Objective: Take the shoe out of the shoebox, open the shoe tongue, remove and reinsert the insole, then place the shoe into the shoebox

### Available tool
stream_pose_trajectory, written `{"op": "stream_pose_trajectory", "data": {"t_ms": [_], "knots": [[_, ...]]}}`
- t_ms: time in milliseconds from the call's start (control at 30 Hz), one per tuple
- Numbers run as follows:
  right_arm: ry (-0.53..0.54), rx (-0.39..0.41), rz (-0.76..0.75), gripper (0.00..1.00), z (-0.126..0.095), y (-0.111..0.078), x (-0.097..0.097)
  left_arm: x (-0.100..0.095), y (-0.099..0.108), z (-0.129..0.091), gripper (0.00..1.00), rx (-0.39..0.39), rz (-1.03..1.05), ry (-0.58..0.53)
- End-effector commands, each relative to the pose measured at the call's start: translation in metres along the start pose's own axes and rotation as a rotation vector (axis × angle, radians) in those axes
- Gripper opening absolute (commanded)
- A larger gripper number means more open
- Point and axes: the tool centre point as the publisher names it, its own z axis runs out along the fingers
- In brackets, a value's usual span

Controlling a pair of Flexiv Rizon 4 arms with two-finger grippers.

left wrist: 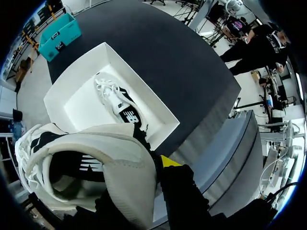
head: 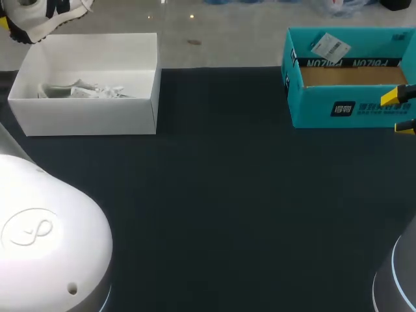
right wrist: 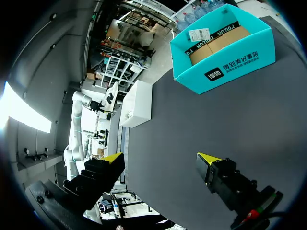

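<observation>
Shoe (left wrist: 96, 163): off-white, black lining and logo panel, white laces. It hangs by its heel in the left claw (left wrist: 152, 173), which is clamped on it, one yellow tip showing. Below that claw, the white shoebox (left wrist: 158, 108) holds a matching shoe (left wrist: 120, 108). The right claw (right wrist: 160, 165) is spread wide and empty. Ahead of it is a teal box (right wrist: 230, 62) with brown cardboard (right wrist: 216, 43) inside.

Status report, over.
Left end effector shut on shoe, held clear of white shoebox. Right end effector open, empty. Second shoe lies in shoebox.

Matt white cardbd shoebox (head: 84, 117), teal cardbd box (head: 318, 110); matt dark table (head: 227, 208); shoe (left wrist: 115, 158) w/ cloth upper
</observation>
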Motion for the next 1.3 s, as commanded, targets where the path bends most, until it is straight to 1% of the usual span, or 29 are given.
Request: {"op": "stream_pose_trajectory", "data": {"t_ms": [33,67,100,133,167,200,233,267,767,800,833,867,933,967,1000,1067,1100,1300], "knots": [[-0.003,-0.001,0.002,1.0,0.001,0.0,0.0,0.003,0.0,0.001,0.0,-0.035,0.138,-0.033],[-0.003,-0.001,0.002,1.0,0.001,0.0,0.0,0.002,0.002,0.001,0.0,-0.084,0.202,-0.062],[-0.003,-0.001,0.002,1.0,0.001,0.0,0.0,0.001,0.003,0.003,0.0,-0.155,0.328,-0.041],[-0.003,-0.001,0.002,1.0,0.001,0.0,0.0,0.001,0.002,0.004,0.0,-0.101,0.374,-0.054],[-0.003,-0.001,0.002,1.0,0.001,0.0,0.0,-0.003,0.004,0.0,0.0,-0.12,0.405,-0.094],[-0.003,-0.001,0.002,1.0,0.001,0.0,0.0,-0.005,0.004,0.0,0.0,-0.101,0.435,-0.079],[-0.003,-0.001,0.002,1.0,0.001,0.0,0.0,-0.007,0.003,-0.002,0.0,-0.065,0.435,-0.084],[-0.003,-0.001,0.002,1.0,0.001,0.0,0.0,-0.009,0.002,-0.005,0.0,-0.001,0.449,-0.083],[-0.003,-0.001,0.002,1.0,0.001,0.0,0.0,-0.009,0.002,-0.005,0.0,-0.001,0.449,-0.083],[-0.003,-0.001,0.002,1.0,0.001,0.0,0.0,-0.011,0.002,-0.002,0.0,-0.037,0.484,-0.098],[-0.003,-0.001,0.002,1.0,0.001,0.0,0.0,-0.014,0.001,-0.002,0.0,-0.027,0.574,-0.175],[-0.003,-0.001,0.002,1.0,0.001,0.0,0.0,-0.015,0.002,-0.001,0.0,-0.082,0.627,-0.172],[-0.003,-0.001,0.002,1.0,0.001,0.0,0.0,-0.017,0.005,0.003,0.0,-0.167,0.755,-0.134],[-0.003,-0.001,0.002,1.0,0.001,0.0,0.0,-0.018,0.007,0.005,0.0,-0.22,0.834,-0.142],[-0.003,-0.001,0.002,1.0,0.001,0.0,0.0,-0.019,0.008,0.005,0.0,-0.208,0.874,-0.162],[-0.003,-0.001,0.002,1.0,0.001,0.0,0.0,-0.021,0.012,0.006,0.0,-0.281,0.931,-0.087],[-0.003,-0.001,0.002,1.0,0.001,0.0,0.0,-0.021,0.013,0.007,0.0,-0.234,0.99,-0.076],[-0.003,-0.001,0.002,1.0,0.001,0.0,0.0,-0.021,0.013,0.007,0.0,-0.234,0.99,-0.076]]}}
